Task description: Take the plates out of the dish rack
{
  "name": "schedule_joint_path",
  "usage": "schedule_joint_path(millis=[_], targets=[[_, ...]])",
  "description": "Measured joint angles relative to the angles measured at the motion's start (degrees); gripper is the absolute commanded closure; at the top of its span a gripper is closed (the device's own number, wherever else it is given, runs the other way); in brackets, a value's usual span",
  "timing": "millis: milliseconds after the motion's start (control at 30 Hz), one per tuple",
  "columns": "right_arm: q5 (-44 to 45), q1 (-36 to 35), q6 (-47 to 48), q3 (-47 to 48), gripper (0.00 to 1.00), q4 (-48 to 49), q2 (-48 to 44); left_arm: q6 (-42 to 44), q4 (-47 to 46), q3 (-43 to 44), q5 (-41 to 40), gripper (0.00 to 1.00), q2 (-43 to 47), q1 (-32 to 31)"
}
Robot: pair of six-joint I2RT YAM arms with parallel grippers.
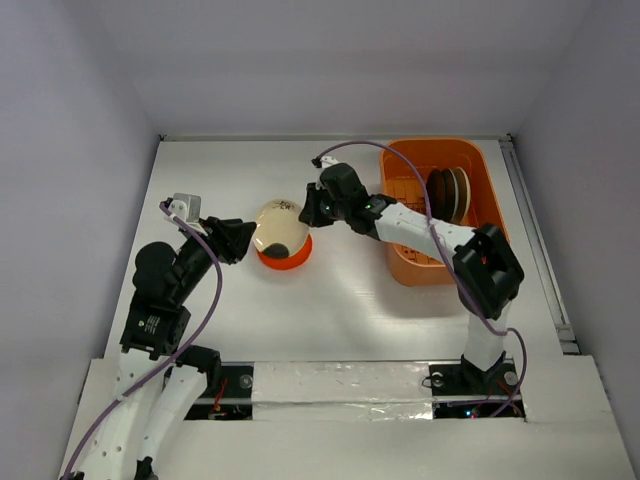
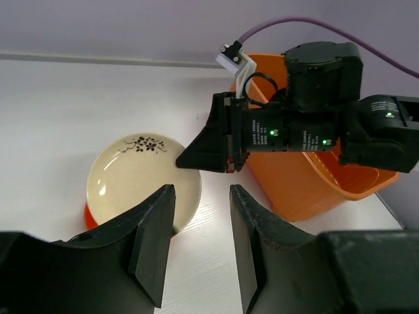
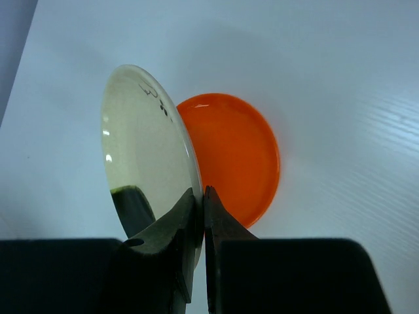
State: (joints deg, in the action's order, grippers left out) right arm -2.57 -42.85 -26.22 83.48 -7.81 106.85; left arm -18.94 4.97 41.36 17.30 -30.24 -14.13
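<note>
right gripper [image 3: 201,196]: pinched on the rim of the cream plate [image 3: 141,144], held tilted
orange plate [image 3: 236,163]: flat on the table [image 1: 220,170], under it
left gripper [image 2: 201,193]: wide, empty, near both
rack [image 1: 492,195]: dark plates [image 1: 450,195] on edge inside

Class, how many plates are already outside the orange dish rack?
2: a cream plate, pinched at its rim by the right hand, and an orange plate on the table beneath it. More stand in the dish rack, partly hidden.
</note>
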Motion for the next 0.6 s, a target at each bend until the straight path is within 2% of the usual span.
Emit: schedule_joint_path(millis=[267,500,567,600], targets=[[-2.9,0.0,-4.3,-0.1,0.98,5.3,3.8,0.0,0.0,0.0,0.0,0.64,0.0,0.4],[-3.4,0.1,-5.7,-1.2,0.97,6.2,7.0,0.0,0.0,0.0,0.1,0.64,0.0,0.4],[-3.5,0.1,-5.8,-1.9,0.95,6.3,7.8,0.0,0.0,0.0,0.1,0.64,0.0,0.4],[-3.5,0.1,-5.9,-2.4,0.91,6.2,8.0,0.0,0.0,0.0,0.1,0.64,0.0,0.4]])
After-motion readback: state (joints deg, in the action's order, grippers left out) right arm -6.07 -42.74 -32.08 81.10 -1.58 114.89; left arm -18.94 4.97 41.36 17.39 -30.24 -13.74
